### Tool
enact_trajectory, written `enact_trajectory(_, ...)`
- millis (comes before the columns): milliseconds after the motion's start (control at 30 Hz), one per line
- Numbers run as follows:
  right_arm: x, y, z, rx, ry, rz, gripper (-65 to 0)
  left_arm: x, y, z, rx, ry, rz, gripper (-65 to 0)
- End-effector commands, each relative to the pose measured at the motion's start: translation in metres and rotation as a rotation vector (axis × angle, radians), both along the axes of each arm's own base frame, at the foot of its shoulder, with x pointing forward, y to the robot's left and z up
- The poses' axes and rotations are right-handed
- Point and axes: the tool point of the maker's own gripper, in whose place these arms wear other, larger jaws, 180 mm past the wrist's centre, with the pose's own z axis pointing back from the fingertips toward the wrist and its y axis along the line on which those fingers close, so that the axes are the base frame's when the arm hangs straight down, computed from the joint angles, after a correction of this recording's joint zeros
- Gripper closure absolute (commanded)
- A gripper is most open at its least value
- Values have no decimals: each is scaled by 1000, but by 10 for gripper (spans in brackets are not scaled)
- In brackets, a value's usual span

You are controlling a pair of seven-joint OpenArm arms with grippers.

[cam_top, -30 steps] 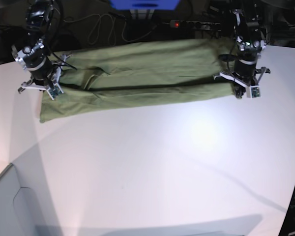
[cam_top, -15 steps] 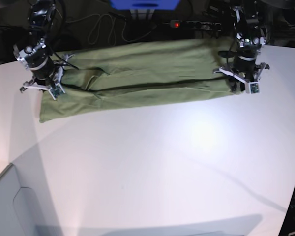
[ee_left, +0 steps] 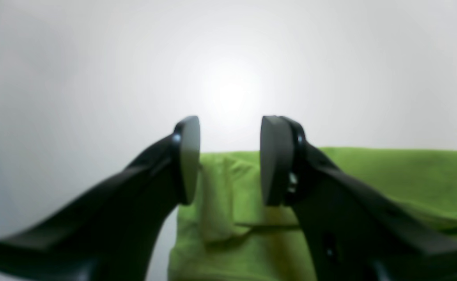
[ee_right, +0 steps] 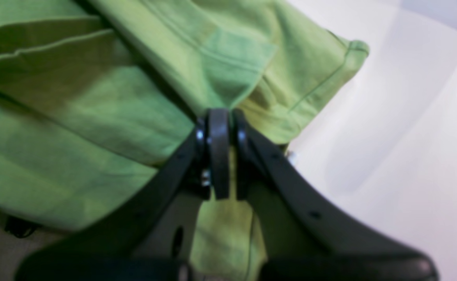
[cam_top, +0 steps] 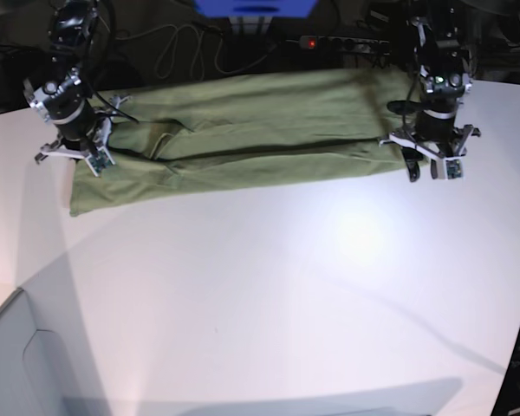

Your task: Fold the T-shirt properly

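Now: left gripper (ee_left: pixel 228 160) has parted, empty, above T-shirt (cam_top: pixel 243 139) edge; right gripper (ee_right: pixel 220 152) stays pinched on cloth; desk (cam_top: pixel 286 295) unchanged.

You have one T-shirt (cam_top: pixel 243 139) on one tabletop (cam_top: pixel 269 295), two tools over it, left tool (cam_top: pixel 433 169) and right tool (cam_top: pixel 87 160).
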Motion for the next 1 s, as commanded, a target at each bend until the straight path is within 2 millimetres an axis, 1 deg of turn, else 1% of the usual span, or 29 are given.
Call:
enact_trajectory(0,5,0,8,-1,-34,11,-1,3,5,10,18,-35,7,-260)
enact_trajectory(67,6,0,9,-1,-35,11,-1,2,12,12,25,-39,27,-300)
enact_trajectory(133,6,0,9,-1,-35,11,-1,2,13,12,20,-43,36,-341)
enact_trajectory(167,6,0,9,-1,-35,11,-1,2,13,12,18,-42,40,-351)
enact_trajectory(300,7,0,9,-1,-37,11,-1,1,13,10,16,-39,42,-353)
enact_trajectory(367,7,0,9,-1,-37,11,-2,-3,15,-3,6,-8,49,-353)
enact_trajectory(433,11,-1,11,-4,-45,9,-2,-6,17,-12,-1,15,58,-353)
enact_trajectory(600,12,-2,12,-7,-47,7,-2,-6,15,-19,-18,22,67,-346)
enact_trajectory(633,12,-2,12,-7,-47,7,-2,-5,14,-19,-19,23,64,-325)
enact_trajectory(767,12,-2,12,-7,-47,7,-2,1,13,-18,-28,11,65,-188)
enact_trajectory(900,12,-2,12,-9,-47,8,-2,2,12,-18,-29,9,64,-106)
enact_trajectory(967,13,-3,13,-11,-47,9,-2,2,13,-16,-26,4,66,-28)
